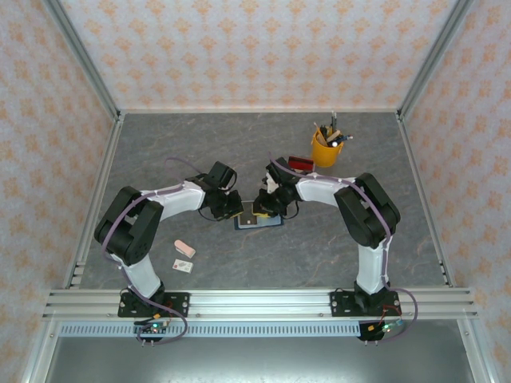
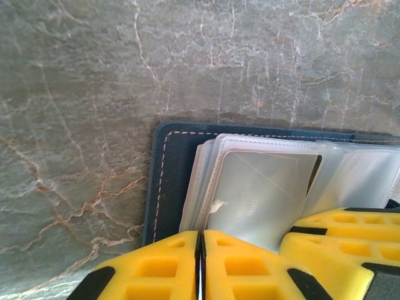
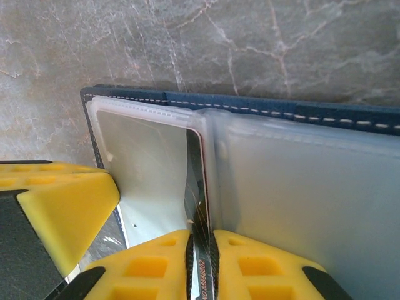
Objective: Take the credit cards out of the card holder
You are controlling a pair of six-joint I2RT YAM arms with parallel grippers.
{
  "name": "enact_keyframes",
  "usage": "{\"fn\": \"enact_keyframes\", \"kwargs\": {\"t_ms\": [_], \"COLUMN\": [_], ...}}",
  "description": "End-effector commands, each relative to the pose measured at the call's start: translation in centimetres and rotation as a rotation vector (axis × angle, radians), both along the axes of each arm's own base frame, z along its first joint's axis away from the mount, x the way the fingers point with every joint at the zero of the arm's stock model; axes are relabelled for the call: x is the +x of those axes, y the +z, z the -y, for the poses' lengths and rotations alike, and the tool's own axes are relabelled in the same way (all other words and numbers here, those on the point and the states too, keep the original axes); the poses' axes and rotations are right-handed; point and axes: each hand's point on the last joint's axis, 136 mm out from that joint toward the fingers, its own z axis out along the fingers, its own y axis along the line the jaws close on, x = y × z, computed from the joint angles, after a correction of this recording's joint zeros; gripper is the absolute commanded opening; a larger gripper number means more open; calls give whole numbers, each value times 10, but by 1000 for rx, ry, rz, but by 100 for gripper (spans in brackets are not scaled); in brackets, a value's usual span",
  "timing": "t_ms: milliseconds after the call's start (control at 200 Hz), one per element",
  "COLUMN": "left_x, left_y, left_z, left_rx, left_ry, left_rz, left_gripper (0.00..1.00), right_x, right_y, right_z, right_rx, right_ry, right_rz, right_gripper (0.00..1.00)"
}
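Navy holder (image 1: 259,222) open flat mid-table, clear sleeves (image 2: 206,181) up, right under both grippers. Left gripper (image 1: 235,208) at its 10 o'clock edge, right gripper (image 1: 266,206) at 1 o'clock, tips nearly meeting. Right fingers (image 3: 262,269) parted around a thin card (image 3: 200,281), printed digits between the pads, edge running toward 12 o'clock along a sleeve fold. Left fingers (image 2: 162,269) pressed together over the holder's left end, nothing visible between them. Pale card (image 2: 262,184) in a sleeve just beyond, at 1 o'clock; same card or another, cannot tell. Yellow cup (image 1: 326,149) of pens well off at 1 o'clock from the holder, red tray (image 1: 301,164) just beside it at 8 o'clock. Pink eraser (image 1: 184,249) and white card (image 1: 184,266) at 8 o'clock, by the left elbow. Both arms folded at the elbow, forearms angled inward, wrists tipped down.
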Motion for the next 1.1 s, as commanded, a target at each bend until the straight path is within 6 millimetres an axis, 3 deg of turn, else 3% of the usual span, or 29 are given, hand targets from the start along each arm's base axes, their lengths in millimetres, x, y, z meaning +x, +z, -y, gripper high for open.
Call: {"fn": "enact_keyframes", "kwargs": {"t_ms": [0, 335, 756, 1091], "left_x": [-11, -17, -18, -16], "left_y": [-20, -33, -35, -29], "left_z": [-4, -15, -9, -6], "left_rx": [45, 94, 64, 48], "left_ry": [7, 29, 19, 20], "left_rz": [-58, -81, -90, -82], "left_gripper": [11, 8, 4, 4], "right_x": [-2, 3, -4, -1], "right_y": [-2, 6, 3, 6], "right_z": [2, 19, 2, 0], "right_rx": [1, -41, 60, 71], "right_ry": [11, -41, 4, -3], "right_rz": [25, 81, 26, 28], "right_gripper": [19, 19, 18, 9]}}
